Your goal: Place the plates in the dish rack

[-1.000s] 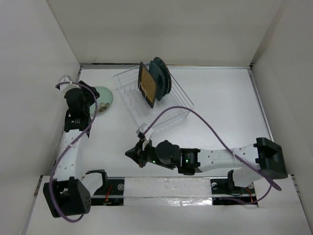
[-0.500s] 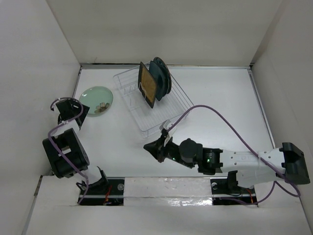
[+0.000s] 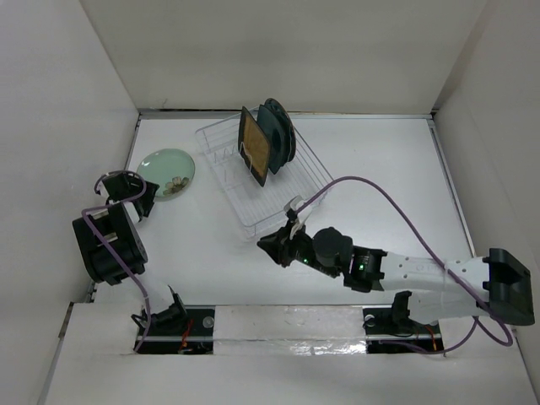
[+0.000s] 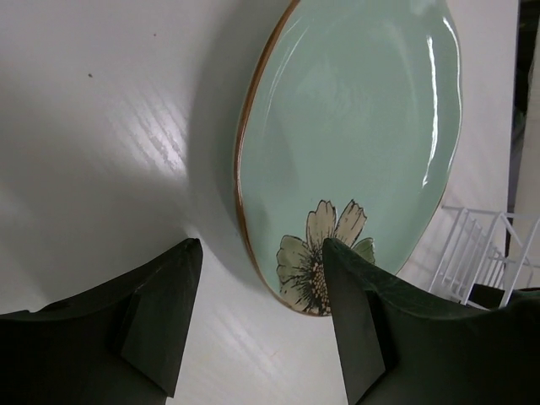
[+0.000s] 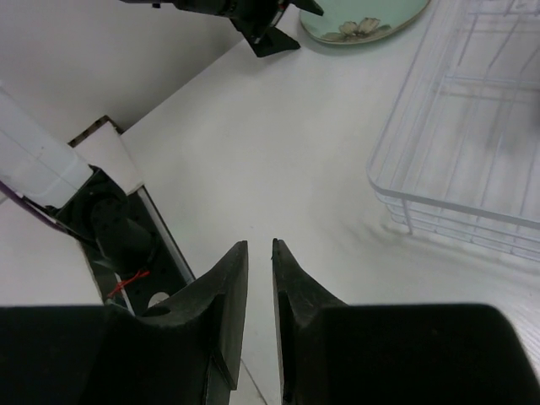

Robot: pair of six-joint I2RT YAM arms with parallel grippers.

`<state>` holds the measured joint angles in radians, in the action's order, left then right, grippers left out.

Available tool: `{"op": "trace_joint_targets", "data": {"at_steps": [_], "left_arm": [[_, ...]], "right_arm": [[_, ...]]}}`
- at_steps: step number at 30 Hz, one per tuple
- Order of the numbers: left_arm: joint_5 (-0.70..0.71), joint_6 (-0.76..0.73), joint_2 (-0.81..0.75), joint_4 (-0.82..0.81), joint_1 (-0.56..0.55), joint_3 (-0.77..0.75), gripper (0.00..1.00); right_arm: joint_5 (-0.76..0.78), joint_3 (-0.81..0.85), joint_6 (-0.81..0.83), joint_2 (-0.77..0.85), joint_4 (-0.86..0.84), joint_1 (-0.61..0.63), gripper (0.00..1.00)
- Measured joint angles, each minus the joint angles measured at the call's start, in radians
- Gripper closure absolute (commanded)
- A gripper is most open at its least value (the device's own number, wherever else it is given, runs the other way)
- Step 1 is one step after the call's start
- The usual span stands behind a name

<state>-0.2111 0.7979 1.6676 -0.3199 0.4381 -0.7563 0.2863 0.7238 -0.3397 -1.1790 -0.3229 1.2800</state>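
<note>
The pale mint green plate (image 3: 166, 173) with a flower print lies flat on the table at the left. My left gripper (image 3: 142, 201) is open and empty just near of its rim. In the left wrist view the plate (image 4: 354, 143) fills the space ahead of the gripper (image 4: 261, 253). The clear dish rack (image 3: 291, 190) holds the mustard-yellow square plate (image 3: 255, 152) upright, with dark teal plates (image 3: 283, 135) behind it. My right gripper (image 3: 268, 249) is nearly shut and empty, high over the table near the rack's near end (image 5: 472, 126).
White walls enclose the table on the left, back and right. The right arm's purple cable (image 3: 371, 190) arcs over the table right of the rack. The left gripper (image 5: 270, 34) and the mint plate (image 5: 363, 18) show at the top of the right wrist view.
My left gripper came down to just near of the mint plate's rim. My right gripper moved right and away, toward the rack's near end.
</note>
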Motion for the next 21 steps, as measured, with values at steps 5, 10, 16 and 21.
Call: {"op": "trace_joint_targets", "data": {"at_steps": [5,10,16,21], "left_arm": [[-0.006,0.048,0.037,-0.046,0.0,-0.013,0.51],[-0.009,0.079,0.068,-0.058,-0.009,-0.03,0.59],[0.007,0.096,0.097,-0.062,-0.039,-0.056,0.67],[0.017,0.121,0.098,-0.105,-0.044,-0.032,0.9]], "right_arm": [[-0.019,-0.034,-0.011,0.045,0.0,-0.062,0.77],[-0.032,-0.062,-0.02,0.096,0.005,-0.131,0.78],[-0.049,-0.097,-0.037,0.178,0.008,-0.229,0.79],[-0.069,-0.113,-0.05,0.195,0.009,-0.249,0.79]]}}
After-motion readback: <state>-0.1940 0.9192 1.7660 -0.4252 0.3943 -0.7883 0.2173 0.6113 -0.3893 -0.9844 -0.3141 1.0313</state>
